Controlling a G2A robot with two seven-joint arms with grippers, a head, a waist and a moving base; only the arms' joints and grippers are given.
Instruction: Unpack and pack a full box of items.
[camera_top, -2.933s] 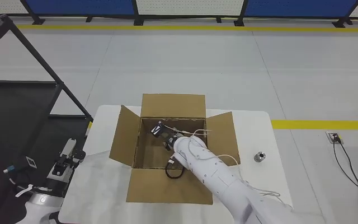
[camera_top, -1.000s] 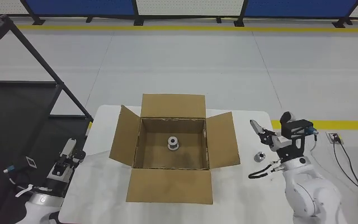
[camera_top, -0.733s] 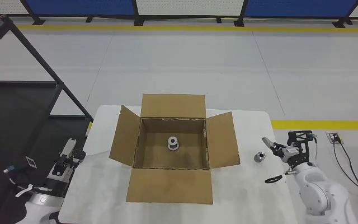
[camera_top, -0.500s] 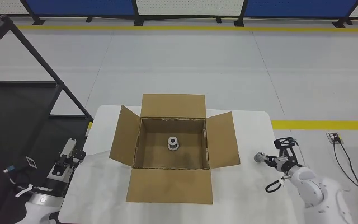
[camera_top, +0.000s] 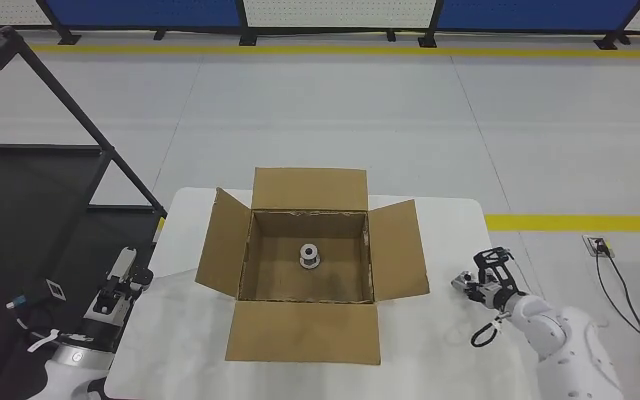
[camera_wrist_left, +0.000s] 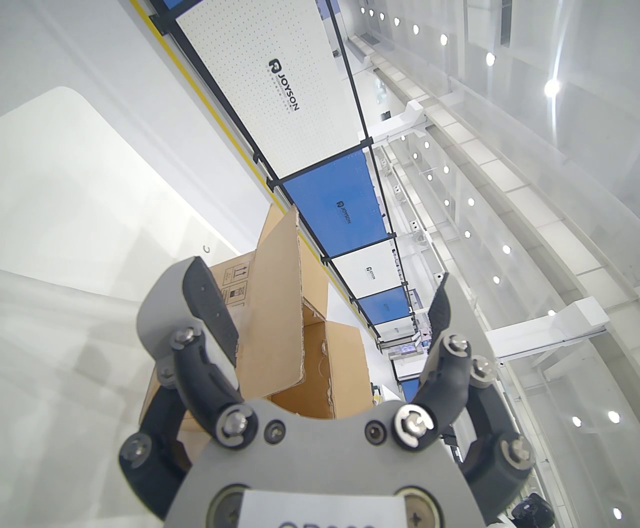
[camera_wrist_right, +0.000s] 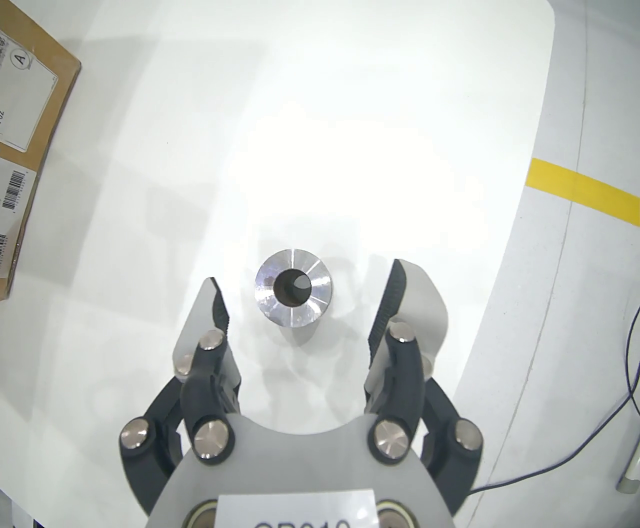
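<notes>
Box (camera_top: 309, 188): open cardboard carton in the middle of the surface, with all four flaps folded outward.
Inside the box: one small metal spool (camera_top: 310, 255) stands on the bottom near the middle, apart from every wall.
Surface (camera_top: 190, 330): white, with rounded far corners.
Metal part (camera_top: 461, 284): sits on the surface to the right of the box, apart from the right flap.
Right pincer (camera_top: 472, 288): low over the surface and right at the metal part; contact cannot be told.
Left arm (camera_top: 110, 295): beside the left edge of the surface, well apart from the box.
Floor: pale grey, crossed by yellow lines (camera_top: 560, 222), with a black frame (camera_top: 60, 95) at the left.
</notes>
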